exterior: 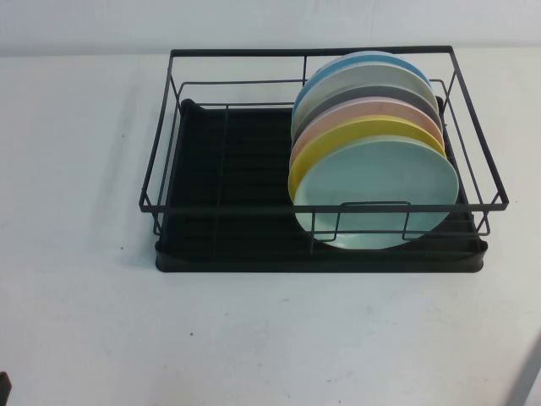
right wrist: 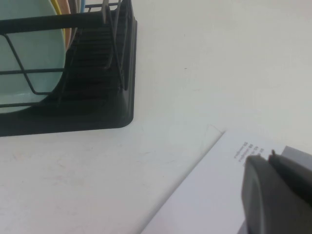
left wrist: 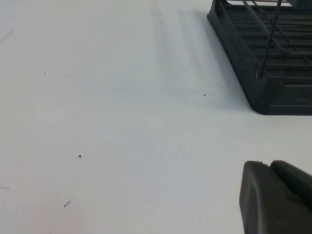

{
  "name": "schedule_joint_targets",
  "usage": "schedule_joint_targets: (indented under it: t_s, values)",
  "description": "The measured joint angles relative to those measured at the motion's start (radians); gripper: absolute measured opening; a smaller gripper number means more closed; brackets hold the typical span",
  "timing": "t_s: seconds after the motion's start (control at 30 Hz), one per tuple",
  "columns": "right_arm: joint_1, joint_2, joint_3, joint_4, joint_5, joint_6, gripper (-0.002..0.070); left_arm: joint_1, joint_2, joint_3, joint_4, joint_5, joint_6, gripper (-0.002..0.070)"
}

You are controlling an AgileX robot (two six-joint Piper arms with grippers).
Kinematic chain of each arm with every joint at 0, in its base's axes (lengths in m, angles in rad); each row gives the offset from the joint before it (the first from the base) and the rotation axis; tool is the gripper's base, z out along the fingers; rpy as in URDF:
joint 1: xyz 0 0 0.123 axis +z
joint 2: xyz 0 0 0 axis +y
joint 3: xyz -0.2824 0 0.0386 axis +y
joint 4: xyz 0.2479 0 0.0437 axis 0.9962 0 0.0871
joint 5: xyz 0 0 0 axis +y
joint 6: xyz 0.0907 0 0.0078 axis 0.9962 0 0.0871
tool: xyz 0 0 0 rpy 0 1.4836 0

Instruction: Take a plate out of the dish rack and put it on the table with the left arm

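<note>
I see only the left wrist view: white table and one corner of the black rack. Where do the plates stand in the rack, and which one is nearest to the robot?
Observer: They stand on edge in the right half of the rack. The mint-green plate is the front one, nearest the robot.
Operator: What is directly behind it?
Observer: A yellow plate, close against it.
Operator: My left gripper hangs over the bare table. Where is the right gripper?
Observer: The right gripper is over a sheet of paper, off the rack's right front corner.
</note>
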Motion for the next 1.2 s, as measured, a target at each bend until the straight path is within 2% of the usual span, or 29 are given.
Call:
schedule_joint_targets:
  t_s: [1.0, 1.1, 1.2]
  values:
    - [0.0, 0.0, 0.0, 0.0, 0.0, 0.0, -0.002, 0.0, 0.0, 0.0, -0.005, 0.0, -0.003, -0.0004]
    - [0.0, 0.0, 0.0, 0.0, 0.0, 0.0, -0.002, 0.0, 0.0, 0.0, -0.068, -0.005, -0.032, -0.0004]
    - [0.0, 0.0, 0.0, 0.0, 0.0, 0.0, -0.002, 0.0, 0.0, 0.002, -0.21, -0.049, -0.088, -0.0004]
